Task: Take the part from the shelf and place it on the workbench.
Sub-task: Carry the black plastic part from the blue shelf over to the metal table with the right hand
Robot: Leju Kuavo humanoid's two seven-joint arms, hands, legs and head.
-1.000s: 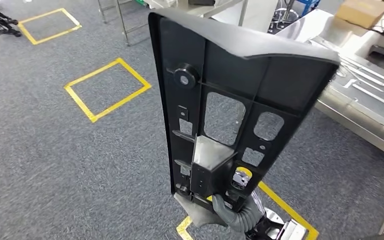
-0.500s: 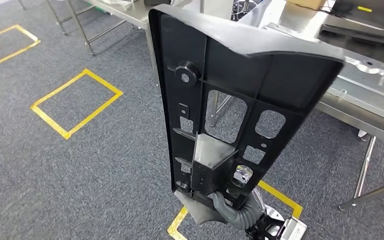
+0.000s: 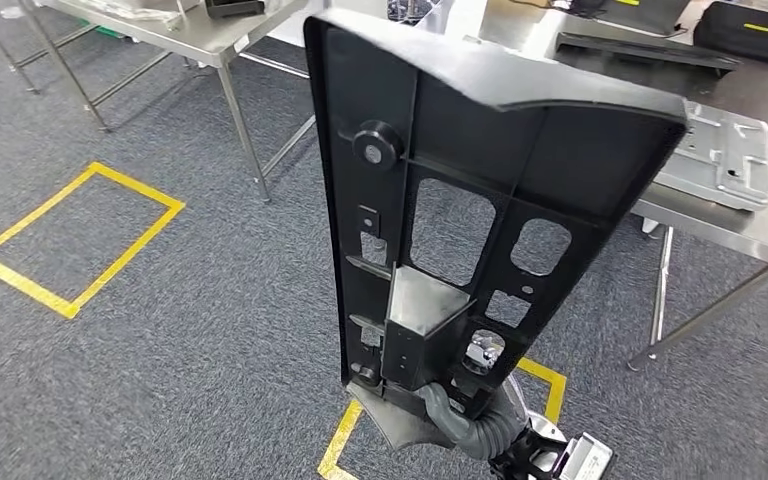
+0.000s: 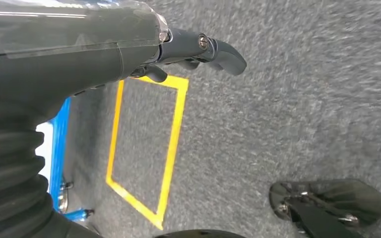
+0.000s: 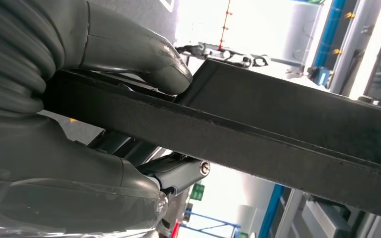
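1. Far left: steel side table [image 3: 195, 40] w/ thin legs, on grey carpet floor [image 3: 160, 330]; yellow tape square [image 3: 80, 235] on floor, left of centre.
2. Left hand [image 4: 198, 49] hangs over the floor, holds nothing; fingers look partly curled, can't tell how far apart they are.
3. Centre: part [image 3: 460, 200], big black plastic panel w/ ribs, cut-outs and a round boss, held upright in the air, near the robot, not yet over any worktop. Wide end up, narrow end down.
4. Right hand [image 3: 450, 420] grips the narrow bottom end; wrist view shows thumb [image 5: 144, 54] pressed on one face, other fingers wrapped under the edge. Closed tight on it.
5. Handling, as a guess: stiff moulded plastic, prob light for its size, but long and top-heavy from a bottom-end hold, so likely to lever or swing. Smooth faces may slip; ribs and cut-out edges give better purchase. Thin edges could crack if knocked on steel.
6. Right, far: steel worktop [image 3: 760, 225] carrying a metal plate [image 3: 725, 155] and black cases [image 3: 745, 30]. Bare patch near its front edge looks like the place to lay it flat.
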